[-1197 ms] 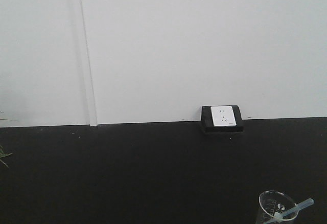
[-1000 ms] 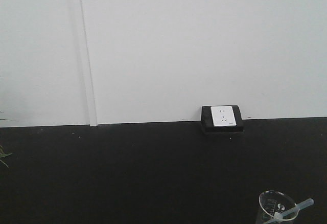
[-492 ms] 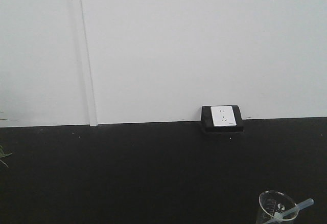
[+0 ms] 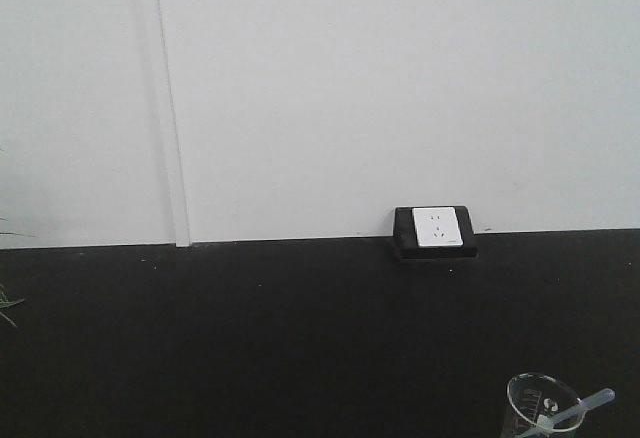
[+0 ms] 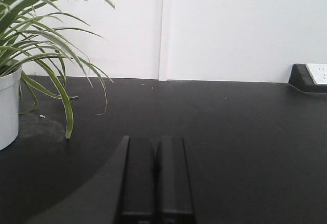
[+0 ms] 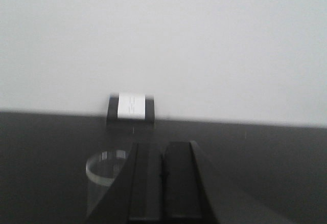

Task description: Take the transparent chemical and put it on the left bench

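The transparent chemical (image 4: pixel 580 409), a slim bluish pipette, leans inside a clear glass beaker (image 4: pixel 540 404) at the bottom right of the front view, its top sticking out to the right over the rim. In the right wrist view the beaker (image 6: pixel 104 172) stands just left of my right gripper (image 6: pixel 163 143), which is shut on nothing; the pipette does not show there. My left gripper (image 5: pixel 155 140) is shut and empty over bare black counter. The left bench is out of view.
A black counter (image 4: pixel 250 338) runs along a white wall, with a white wall socket (image 4: pixel 436 228) at its back edge. A spider plant (image 5: pixel 36 40) in a white pot (image 5: pixel 7 109) stands left of the left gripper.
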You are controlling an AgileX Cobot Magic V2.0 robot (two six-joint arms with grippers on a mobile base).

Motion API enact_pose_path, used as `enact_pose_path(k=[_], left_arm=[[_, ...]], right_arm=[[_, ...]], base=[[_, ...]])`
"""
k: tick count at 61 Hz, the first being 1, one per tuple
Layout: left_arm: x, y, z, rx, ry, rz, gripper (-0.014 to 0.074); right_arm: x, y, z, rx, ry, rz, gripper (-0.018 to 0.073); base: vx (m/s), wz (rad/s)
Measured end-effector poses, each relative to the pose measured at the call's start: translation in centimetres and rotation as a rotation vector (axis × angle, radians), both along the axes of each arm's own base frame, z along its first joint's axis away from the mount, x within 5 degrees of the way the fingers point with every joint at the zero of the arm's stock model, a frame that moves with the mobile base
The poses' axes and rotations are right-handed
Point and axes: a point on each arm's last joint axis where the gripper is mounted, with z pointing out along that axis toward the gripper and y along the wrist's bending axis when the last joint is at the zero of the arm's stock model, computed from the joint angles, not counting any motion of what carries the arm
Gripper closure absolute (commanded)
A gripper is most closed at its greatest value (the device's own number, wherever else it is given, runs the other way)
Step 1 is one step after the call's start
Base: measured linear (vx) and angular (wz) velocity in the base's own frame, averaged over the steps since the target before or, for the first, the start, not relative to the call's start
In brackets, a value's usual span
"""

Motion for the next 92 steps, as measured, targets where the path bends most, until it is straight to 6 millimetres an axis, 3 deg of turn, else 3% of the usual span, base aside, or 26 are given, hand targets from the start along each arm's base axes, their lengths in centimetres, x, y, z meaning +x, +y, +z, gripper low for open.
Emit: enact_pose_path(k=[7, 15, 22, 28, 46, 71, 79, 92], left_arm=[[0.0, 0.0, 0.0, 0.0, 0.0, 0.0, 0.06], [0.0, 0.0, 0.0, 0.0, 0.0, 0.0, 0.06], [0.0, 0.0, 0.0, 0.0, 0.0, 0.0, 0.06], [0.0, 0.0, 0.0, 0.0, 0.0, 0.0, 0.06], [0.0, 0.0, 0.0, 0.0, 0.0, 0.0, 0.06], [0.0, 0.0, 0.0, 0.0, 0.0, 0.0, 0.06], [0.0, 0.0, 0.0, 0.0, 0.0, 0.0, 0.06], [0.0, 0.0, 0.0, 0.0, 0.0, 0.0, 0.06]], right_arm=[[0.0, 0.0, 2.0, -0.019, 0.008, -0.006, 0.0567], [0.9, -0.1, 6.4, -0.099, 0.047, -0.024, 0.0567], [3.5, -0.2, 9.3, -0.131, 0.104, -0.023, 0.0563], [6.3, -0.3, 9.6, -0.091, 0.205, -0.014, 0.0556], [13.0, -0.4, 6.1, 0.08, 0.411, 0.002, 0.0433], [18.0, -0.6, 0.2, 0.221, 0.558, -0.018, 0.0016], [19.4, -0.6, -1.3, 0.232, 0.559, -0.015, -0.0003], [20.7, -0.6, -3.4, 0.243, 0.566, -0.012, 0.0037]], base=[[0.0, -0.01], [0.0, 0.0], [0.0, 0.0], [0.0, 0.0], [0.0, 0.0], [0.0, 0.0], [0.0, 0.0], [0.0, 0.0]])
